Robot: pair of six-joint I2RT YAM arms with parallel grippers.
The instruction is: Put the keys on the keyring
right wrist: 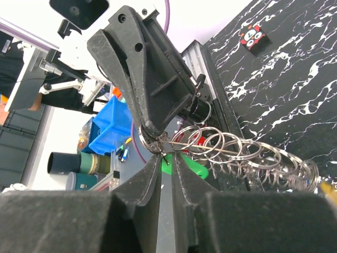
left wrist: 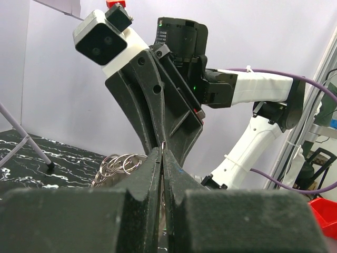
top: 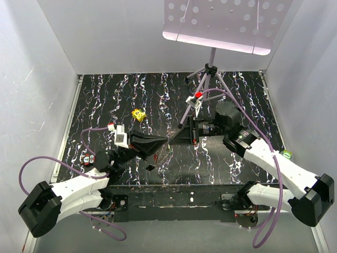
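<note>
Over the middle of the table my left gripper [top: 162, 142] and right gripper [top: 174, 137] meet tip to tip. The left gripper [left wrist: 162, 154] is shut on the thin wire of the keyring [left wrist: 164, 142]. A bunch of linked silvery rings [left wrist: 118, 163] hangs beside it. In the right wrist view the left fingers [right wrist: 147, 89] come down from above and pinch the keyring [right wrist: 151, 141]. My right gripper [right wrist: 167, 157] sits just under that ring, its jaws a narrow gap apart. A green-headed key [right wrist: 202, 169] shows just beyond its tips. A chain of rings [right wrist: 247, 155] trails off to the right.
A yellow block with dark spots [top: 138, 114] lies at the back left of the black marbled table [top: 105, 100]. A grey tripod stand [top: 210, 71] with a perforated plate rises at the back. White walls close in both sides.
</note>
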